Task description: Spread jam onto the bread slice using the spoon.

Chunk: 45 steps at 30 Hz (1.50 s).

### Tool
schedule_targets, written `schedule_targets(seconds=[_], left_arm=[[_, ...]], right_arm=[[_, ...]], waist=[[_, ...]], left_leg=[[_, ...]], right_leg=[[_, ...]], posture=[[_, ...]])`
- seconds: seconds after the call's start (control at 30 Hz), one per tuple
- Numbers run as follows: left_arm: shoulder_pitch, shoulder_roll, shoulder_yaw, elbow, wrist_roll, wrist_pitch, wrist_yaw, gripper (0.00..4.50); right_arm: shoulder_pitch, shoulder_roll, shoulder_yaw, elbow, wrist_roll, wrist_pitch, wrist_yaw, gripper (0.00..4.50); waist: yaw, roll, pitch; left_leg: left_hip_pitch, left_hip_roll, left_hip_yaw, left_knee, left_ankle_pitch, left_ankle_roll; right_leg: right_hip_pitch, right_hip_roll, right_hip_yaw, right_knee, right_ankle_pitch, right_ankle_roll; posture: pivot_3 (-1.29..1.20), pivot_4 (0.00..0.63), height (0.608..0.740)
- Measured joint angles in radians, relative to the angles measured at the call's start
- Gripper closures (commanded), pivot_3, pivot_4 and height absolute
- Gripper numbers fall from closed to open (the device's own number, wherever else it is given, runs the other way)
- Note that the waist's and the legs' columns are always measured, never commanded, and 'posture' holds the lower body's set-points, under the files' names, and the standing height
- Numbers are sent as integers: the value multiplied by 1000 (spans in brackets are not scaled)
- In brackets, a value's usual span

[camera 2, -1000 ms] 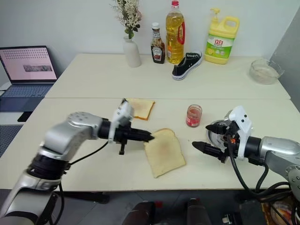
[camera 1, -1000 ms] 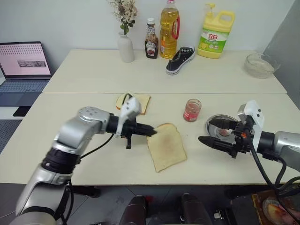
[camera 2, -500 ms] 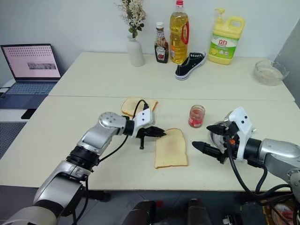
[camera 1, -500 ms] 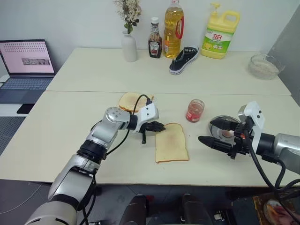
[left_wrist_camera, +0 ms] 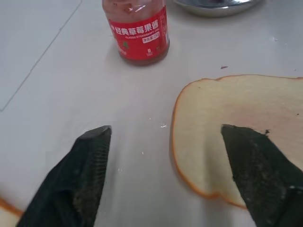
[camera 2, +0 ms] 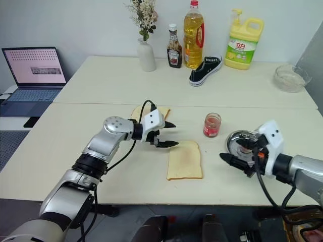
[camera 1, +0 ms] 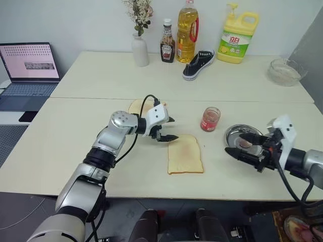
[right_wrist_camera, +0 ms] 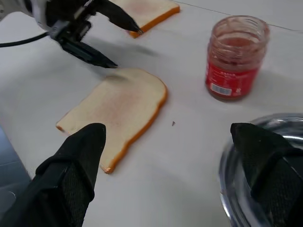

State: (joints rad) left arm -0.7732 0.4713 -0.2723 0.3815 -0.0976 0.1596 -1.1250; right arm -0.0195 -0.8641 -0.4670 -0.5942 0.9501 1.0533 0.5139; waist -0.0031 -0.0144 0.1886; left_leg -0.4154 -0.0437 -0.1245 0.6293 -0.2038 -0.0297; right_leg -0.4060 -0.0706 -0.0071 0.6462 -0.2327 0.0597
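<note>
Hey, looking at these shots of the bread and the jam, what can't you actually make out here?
- Spoon: not identifiable; something small lies in the steel dish, too small in the eye views to tell.
- Steel dish: cut off by the picture edge and hidden behind a finger of the right pincer in the right wrist view.
- Second slice: partly hidden behind the left pincer.
- Jam jar: top cut off in the left wrist view.

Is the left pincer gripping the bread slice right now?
No, the left pincer is open, its fingers spread above the edge of the bread slice with nothing between them.
</note>
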Motion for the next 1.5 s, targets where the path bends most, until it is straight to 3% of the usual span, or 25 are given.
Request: schedule_targets(seconds=[0.13, 0.27, 0.4, 0.63, 0.97, 1.17, 1.27, 1.5], left_arm=[[56, 44, 68, -195, -105, 132, -31, 52], [124, 81, 73, -429, -184, 249, -64, 52], [131, 60, 60, -515, -195, 272, -38, 52], [131, -2, -15, -514, -151, 233, 5, 52], [146, -1, -16, -550, -153, 260, 45, 52], [172, 24, -14, -589, -159, 290, 65, 52], [179, 38, -14, -594, -159, 291, 69, 0], [178, 52, -14, -596, -161, 291, 70, 0]], right_arm=[[68, 11, -133, 85, -43, -19, -18, 0], [77, 134, -261, 194, -22, -17, -110, 0], [44, 228, -326, 313, 16, -4, -209, 0], [-149, 318, -335, 589, 28, -9, -337, 0], [-357, 296, -213, 926, -47, -73, -232, 0], [-420, 279, -175, 1031, -98, -124, -170, 0], [-422, 278, -162, 1041, -106, -129, -140, 615], [-422, 287, -146, 1046, -105, -117, -101, 3020]], waist=[[0, 0, 0], [0, 1, 0], [0, 1, -1], [-10, 3, -1], [-28, 3, -1], [-29, 3, -1], [-29, 3, -1], [-28, 3, -1]], left_leg=[[0, 0, 0, 0, 0, 0], [1, 0, 0, 0, 0, 0], [2, 1, 3, 0, 0, 0], [6, 0, 11, -2, 0, 1], [9, 0, 17, -2, 0, 1], [10, 1, 19, -2, 0, 1], [11, 2, 20, -2, 0, 1], [11, 2, 20, -2, 0, 1]], right_leg=[[0, 0, 0, 0, 0, 0], [1, 0, 1, 1, 0, 0], [2, 0, 2, 1, 0, 0], [2, 2, 8, 2, 0, -1], [2, 5, 16, 2, 1, 0], [2, 7, 18, 2, 1, 0], [2, 8, 19, 2, 1, 0], [2, 8, 20, 2, 1, 0]], posture=[[0, 150, 740], [0, 150, 740], [0, 150, 740], [0, 150, 740], [0, 150, 740], [0, 150, 740], [0, 150, 740], [0, 150, 740]])
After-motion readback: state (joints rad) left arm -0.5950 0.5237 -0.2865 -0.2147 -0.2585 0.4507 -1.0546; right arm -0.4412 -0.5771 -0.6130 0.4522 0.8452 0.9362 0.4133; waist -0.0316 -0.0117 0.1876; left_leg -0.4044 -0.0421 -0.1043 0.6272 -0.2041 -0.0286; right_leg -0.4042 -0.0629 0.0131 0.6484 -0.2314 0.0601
